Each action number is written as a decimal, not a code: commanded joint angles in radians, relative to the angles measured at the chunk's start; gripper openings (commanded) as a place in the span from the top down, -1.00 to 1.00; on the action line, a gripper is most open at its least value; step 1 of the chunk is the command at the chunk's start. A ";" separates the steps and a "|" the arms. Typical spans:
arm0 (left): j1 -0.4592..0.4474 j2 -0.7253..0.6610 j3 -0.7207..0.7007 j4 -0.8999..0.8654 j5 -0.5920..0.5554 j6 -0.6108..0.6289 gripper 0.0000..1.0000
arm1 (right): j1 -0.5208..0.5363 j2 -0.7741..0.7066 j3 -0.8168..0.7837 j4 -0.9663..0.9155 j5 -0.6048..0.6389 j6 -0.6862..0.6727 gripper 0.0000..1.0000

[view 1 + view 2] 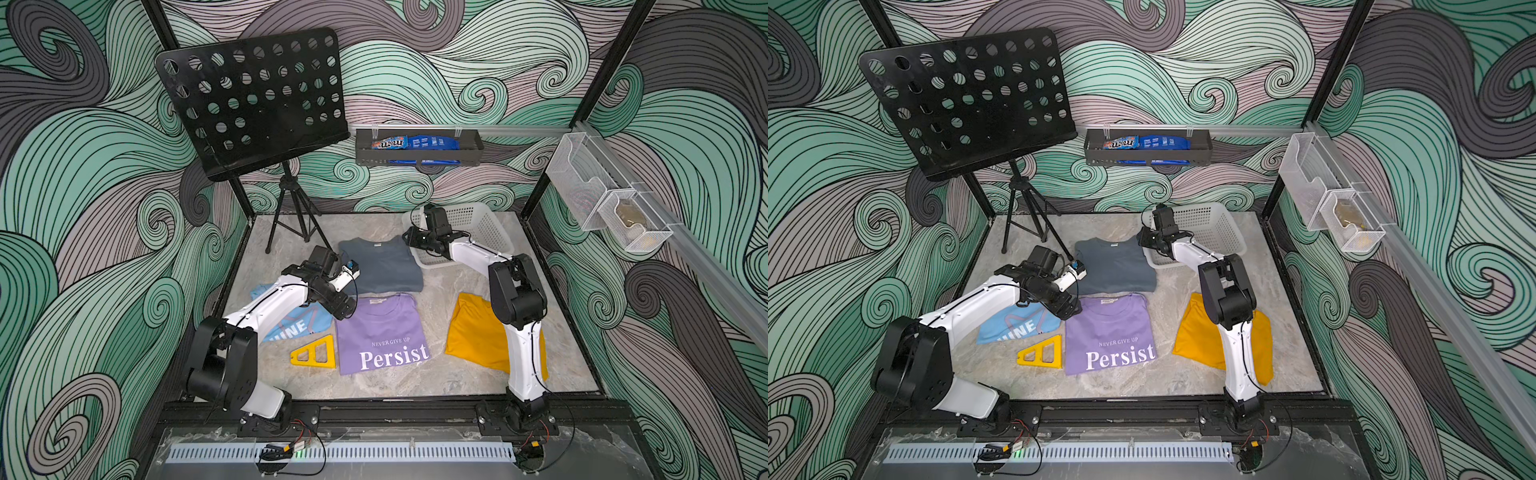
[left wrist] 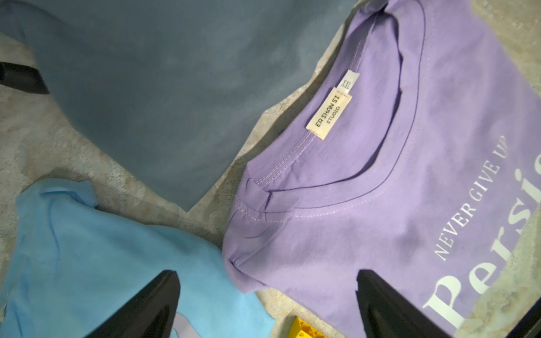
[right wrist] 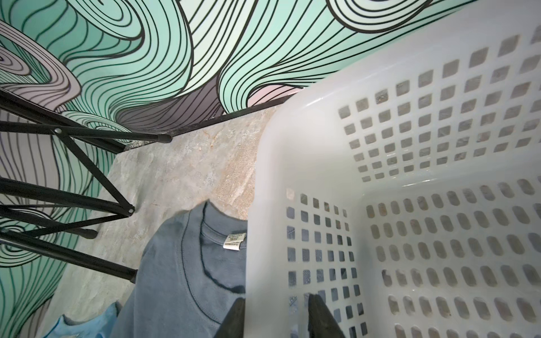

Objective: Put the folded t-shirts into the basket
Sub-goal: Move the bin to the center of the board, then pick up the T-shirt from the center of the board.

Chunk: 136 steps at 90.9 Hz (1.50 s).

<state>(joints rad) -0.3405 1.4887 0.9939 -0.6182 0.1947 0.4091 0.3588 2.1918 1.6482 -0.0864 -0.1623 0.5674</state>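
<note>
Nearest the lens, the rail (image 1: 395,411) carries both arms' bases. Past it, four folded tees lie on the tabletop (image 1: 436,378), all outside the basket (image 1: 478,226), which sits at the far right, just beside the grey tee (image 1: 382,266). The purple tee (image 1: 382,332) is in the middle. The blue tee (image 1: 297,328) lies partly under the left arm (image 1: 266,303), and the yellow tee (image 1: 473,332) partly behind the right arm (image 1: 525,357) (neither wrist view shows this one). A yellow triangle (image 1: 316,353) lies beside the purple tee.

The left wrist view shows plainly the left jaws spread wide, holding nothing, above the gap between blue and purple. It also catches the purple collar's label (image 2: 329,112).

Only the right wrist view shows the right jaws astride the basket's side wall, one finger (image 3: 322,319) inside, the other outside. Whether they pinch it I cannot tell.
</note>
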 commanded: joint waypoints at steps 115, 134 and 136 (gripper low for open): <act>-0.073 0.148 0.177 -0.159 -0.062 -0.011 -0.80 | 0.004 -0.675 -0.704 -0.353 -0.243 -1.065 -0.58; -0.003 0.147 0.158 -0.285 -0.038 0.006 -0.69 | 0.132 -0.485 -0.600 -0.333 -0.268 -0.983 -0.49; -0.002 0.149 0.157 -0.287 -0.040 0.008 -0.67 | 0.140 -0.468 -0.592 -0.329 -0.267 -0.977 -0.48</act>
<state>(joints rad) -0.3527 1.6344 1.1385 -0.8024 0.1238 0.4141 0.4648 1.6573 1.0092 -0.4366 -0.4061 -0.4644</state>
